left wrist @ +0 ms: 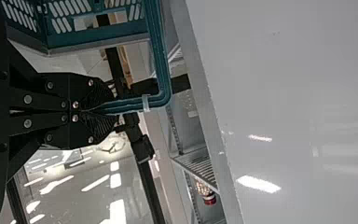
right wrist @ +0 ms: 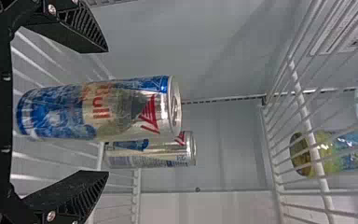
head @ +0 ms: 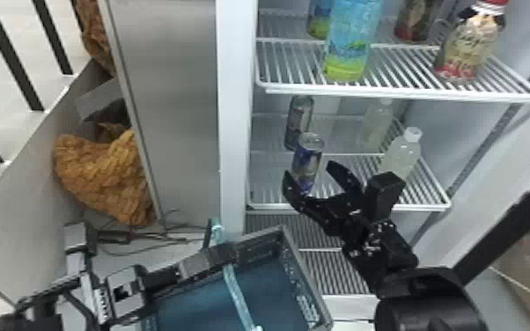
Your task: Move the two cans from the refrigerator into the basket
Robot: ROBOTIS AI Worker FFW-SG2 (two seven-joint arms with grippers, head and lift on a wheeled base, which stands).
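In the head view, my right gripper [head: 309, 172] stands open at the refrigerator's middle shelf, its fingers on either side of the front can [head: 308, 155]. The back can [head: 299, 118] stands behind it. From the right wrist, the front can [right wrist: 98, 111] lies between the spread fingers of my right gripper [right wrist: 107, 111], with the back can [right wrist: 154, 153] partly hidden beyond. My left gripper [head: 230, 254] is at the basket [head: 307, 281], low in front of the refrigerator. The left wrist view has my left gripper [left wrist: 112, 106] shut on the teal handle [left wrist: 162, 60] of the basket [left wrist: 98, 37].
Two pale bottles [head: 403, 152] stand to the right of the cans on the same shelf. Above them, a wire shelf [head: 400, 94] holds several bottles. The refrigerator's white side edge [head: 234, 132] rises left of the cans. An orange knitted item [head: 105, 176] lies farther left.
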